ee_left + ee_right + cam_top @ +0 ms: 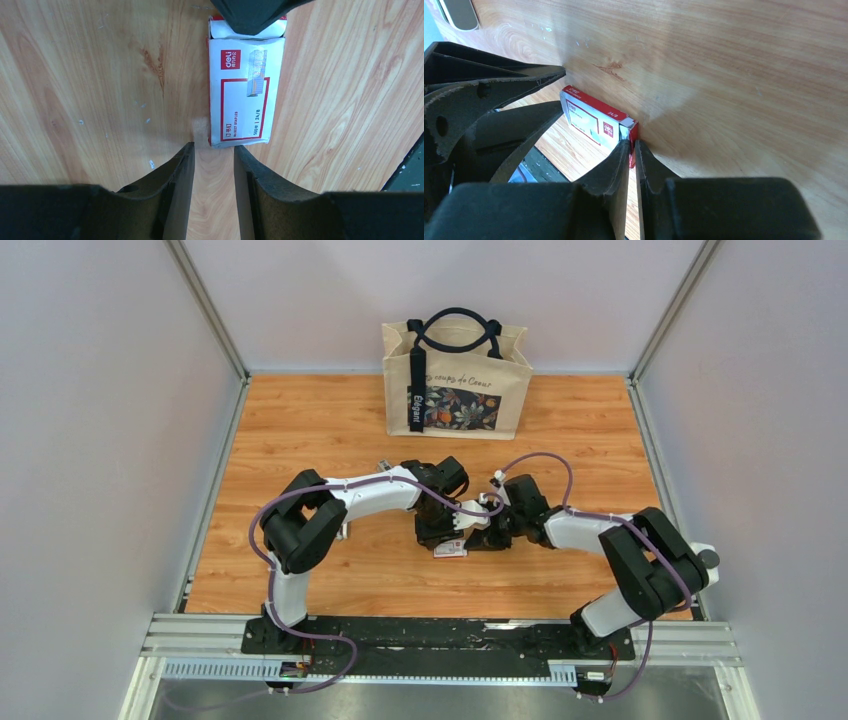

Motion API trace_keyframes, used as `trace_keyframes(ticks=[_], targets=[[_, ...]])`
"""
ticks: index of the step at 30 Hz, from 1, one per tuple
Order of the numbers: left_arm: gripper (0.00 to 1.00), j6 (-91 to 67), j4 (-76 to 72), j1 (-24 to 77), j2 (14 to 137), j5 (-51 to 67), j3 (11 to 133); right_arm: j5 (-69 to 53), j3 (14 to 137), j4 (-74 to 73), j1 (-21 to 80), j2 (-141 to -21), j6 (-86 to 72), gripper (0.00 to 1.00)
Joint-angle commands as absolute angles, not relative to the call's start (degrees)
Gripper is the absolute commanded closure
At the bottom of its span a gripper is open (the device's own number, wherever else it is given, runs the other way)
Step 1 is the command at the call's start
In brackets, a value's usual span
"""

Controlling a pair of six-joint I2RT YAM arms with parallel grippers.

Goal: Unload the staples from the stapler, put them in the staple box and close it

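Note:
A small flat white box with red label (245, 95) lies on the wooden table (90, 90), also seen in the top view as the box (450, 549) between both arms. My left gripper (214, 147) stands open just short of the box's near end, with bare wood between its fingers. My right gripper (631, 142) is shut on the red end flap of the box (589, 117); its dark fingertips (252, 15) cover the box's far end. In the top view the left gripper (440, 530) and right gripper (480, 528) nearly meet. The box is labelled as staples; no stapler shows.
A beige tote bag (456, 380) with dark handles stands at the back of the table. Grey walls close in the left, right and back. A metal rail (440, 640) carrying the arm bases runs along the near edge.

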State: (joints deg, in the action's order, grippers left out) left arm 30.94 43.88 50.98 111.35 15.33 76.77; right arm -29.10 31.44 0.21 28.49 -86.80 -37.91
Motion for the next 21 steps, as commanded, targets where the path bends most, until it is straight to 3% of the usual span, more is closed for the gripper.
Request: trace_keyframes(ticks=[1,14,21], targets=[[0.57,30.24,43.59,51.68,111.88,17.31,77.96,-27.25,33.66,0.26,29.79,-87.01,-37.27,0.85],[0.58,29.62,43.33,51.68,112.41,17.93,78.49,-25.58,35.24,-2.64,32.34,-86.57,-36.83,0.91],[0.58,29.44,42.89,51.77,112.41,18.02,78.22,-28.38,33.4,3.5,32.43,-87.36,-40.69,0.95]])
